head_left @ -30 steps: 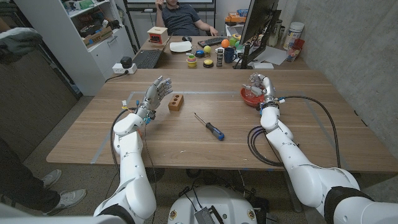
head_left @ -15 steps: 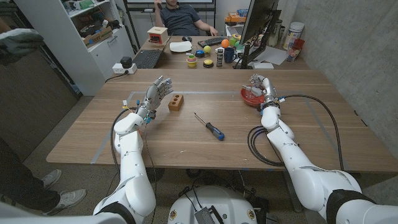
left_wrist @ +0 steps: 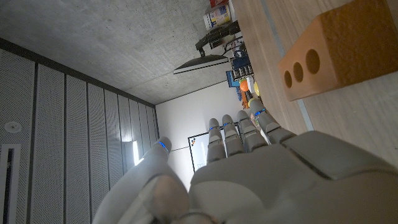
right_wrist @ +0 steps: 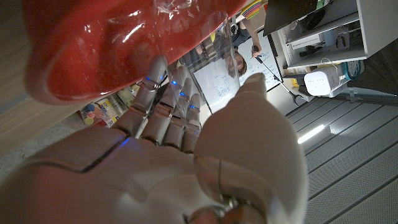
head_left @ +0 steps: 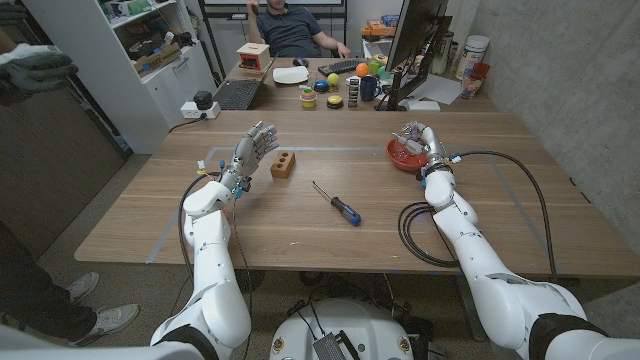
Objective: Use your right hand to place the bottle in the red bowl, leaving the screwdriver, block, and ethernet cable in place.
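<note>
Release stage: right hand [head_left: 414,137] at the red bowl [head_left: 399,156].

The clear bottle [right_wrist: 196,28] lies partly over the bowl's rim; whether the fingers grip it I cannot tell. Risk: an early release tips it outside, or a hasty withdrawal drags the bowl toward the ethernet cable [head_left: 418,232].

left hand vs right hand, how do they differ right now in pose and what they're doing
The left hand is raised with fingers spread and holds nothing, beside the orange wooden block with three holes. The right hand reaches over the red bowl, its fingers against a clear plastic bottle at the bowl; whether it grips the bottle is unclear. The left stands over bare wooden table; the right is over the bowl. Both are grey.
</note>
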{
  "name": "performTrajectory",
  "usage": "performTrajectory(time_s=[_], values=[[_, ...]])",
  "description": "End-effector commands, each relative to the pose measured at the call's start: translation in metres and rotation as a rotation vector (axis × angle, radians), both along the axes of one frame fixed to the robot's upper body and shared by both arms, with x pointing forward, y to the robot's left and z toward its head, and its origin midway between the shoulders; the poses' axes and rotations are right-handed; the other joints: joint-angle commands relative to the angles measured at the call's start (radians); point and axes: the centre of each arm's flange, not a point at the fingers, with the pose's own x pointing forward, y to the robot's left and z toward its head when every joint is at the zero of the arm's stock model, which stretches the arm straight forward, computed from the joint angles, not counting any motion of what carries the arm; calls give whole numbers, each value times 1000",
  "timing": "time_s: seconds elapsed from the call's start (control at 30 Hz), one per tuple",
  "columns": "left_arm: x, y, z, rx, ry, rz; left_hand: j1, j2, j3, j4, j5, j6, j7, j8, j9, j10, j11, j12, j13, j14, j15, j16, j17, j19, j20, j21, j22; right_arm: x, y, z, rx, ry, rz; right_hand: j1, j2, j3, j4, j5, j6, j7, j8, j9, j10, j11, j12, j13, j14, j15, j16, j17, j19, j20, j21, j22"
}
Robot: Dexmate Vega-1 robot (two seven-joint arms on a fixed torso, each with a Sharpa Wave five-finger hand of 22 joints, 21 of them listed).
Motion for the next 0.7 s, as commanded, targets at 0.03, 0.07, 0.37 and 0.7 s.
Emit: performTrajectory(time_s=[0.03,0.07,0.37,0.7], values=[[-1,-1,-1,3,0,-5,3,-9,-4,-3,7,6,6,4,5,5,3,6,4,8,7,0,1,5,-3,-3,3,-2,-2,3,-32,29,17,-29,-32,-23,9,13,-22,-1,-9,-3,-36,6,-16,-4,-72,-11,-2,-16,-44,74,-40,-22],[0,-1,-1,-1,-2,-5,3,-9,-4,-3,7,6,6,4,5,4,3,6,4,8,7,0,1,5,-3,-4,3,-3,-1,3,-35,27,6,-31,-31,-25,10,14,-26,-1,-11,-3,-42,6,-19,-4,-82,-8,-1,-19,-57,90,-50,-23],[2,0,0,2,-1,-4,5,-10,-6,-4,8,6,6,4,5,6,2,6,4,10,5,1,1,7,-4,-6,3,-2,-1,4,-46,32,10,-56,-27,-40,20,21,-47,-8,-18,-4,-72,9,-32,-6,-135,17,6,-36,-127,181,-107,-26],[2,1,0,0,-2,-5,6,-12,-9,-6,9,4,6,3,5,9,2,7,4,11,5,1,1,8,-5,-10,3,-3,0,11,-64,29,33,-117,-51,-81,39,27,-106,3,-40,-4,-134,21,-56,-5,-208,45,4,-55,-160,200,-163,-26]])
